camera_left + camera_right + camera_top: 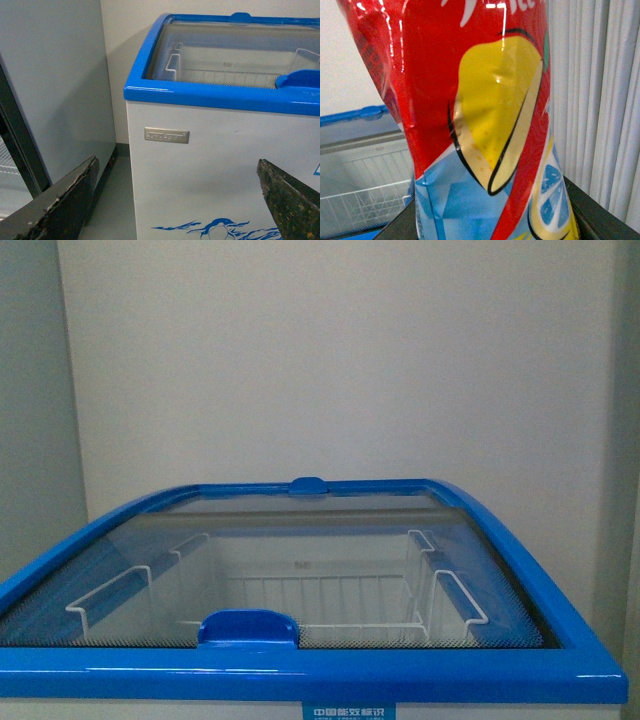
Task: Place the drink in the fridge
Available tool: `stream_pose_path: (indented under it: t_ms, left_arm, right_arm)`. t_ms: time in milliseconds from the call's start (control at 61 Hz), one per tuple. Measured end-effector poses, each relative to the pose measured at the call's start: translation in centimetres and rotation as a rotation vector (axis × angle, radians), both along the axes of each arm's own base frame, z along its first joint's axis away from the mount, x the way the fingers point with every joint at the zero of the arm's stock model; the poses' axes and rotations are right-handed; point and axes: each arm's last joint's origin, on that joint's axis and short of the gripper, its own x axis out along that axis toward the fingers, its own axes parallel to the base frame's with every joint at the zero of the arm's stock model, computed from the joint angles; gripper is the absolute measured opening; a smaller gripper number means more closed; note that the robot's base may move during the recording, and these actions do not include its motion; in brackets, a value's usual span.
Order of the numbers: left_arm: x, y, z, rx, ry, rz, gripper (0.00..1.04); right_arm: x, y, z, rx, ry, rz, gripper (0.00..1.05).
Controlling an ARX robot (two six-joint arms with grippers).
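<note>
Early in the job, by the look of it. Standing square to the fridge [300,672], with its blue rim along the near edge and the curved glass lid [300,540] apparently drawn fully across. Front handle [248,628] parked against the near rim. White wire baskets [330,605] visible through the glass, with no bottle in them.

Drink [485,125] outside the fridge, pinched in the right gripper [492,225]. Red, blue and yellow wrapper filling the right wrist view, dark fingers pressing on either side of the lower part. Fridge rim and a basket visible behind it, so probably close by, though hard to say how close.

Left gripper [175,200] spread wide and empty, hanging in front of the fridge's white front wall, below the rim near its left corner.

Done so far: drink in hand, facing the fridge. Left to do: slide the lid back by a handle, likely with the free left gripper, lower the drink into a basket, release.
</note>
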Motion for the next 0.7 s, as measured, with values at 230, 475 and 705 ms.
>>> stream_pose_path:
  t_ms: [230,475,705]
  left_arm:
    - [1.7,0.1,0.9,-0.138,0.122,-0.201,0.97]
    - [12.2,-0.7,7.7,0.211,0.002,-0.471,0.97]
    - [17.9,-4.8,9.5,0.520,0.002,-0.790,0.97]
  right_arm:
    - [0.0,0.0,0.0,0.000,0.000,0.000,0.47]
    - [0.0,0.0,0.0,0.000,0.000,0.000,0.47]
    - [0.0,0.0,0.0,0.000,0.000,0.001,0.47]
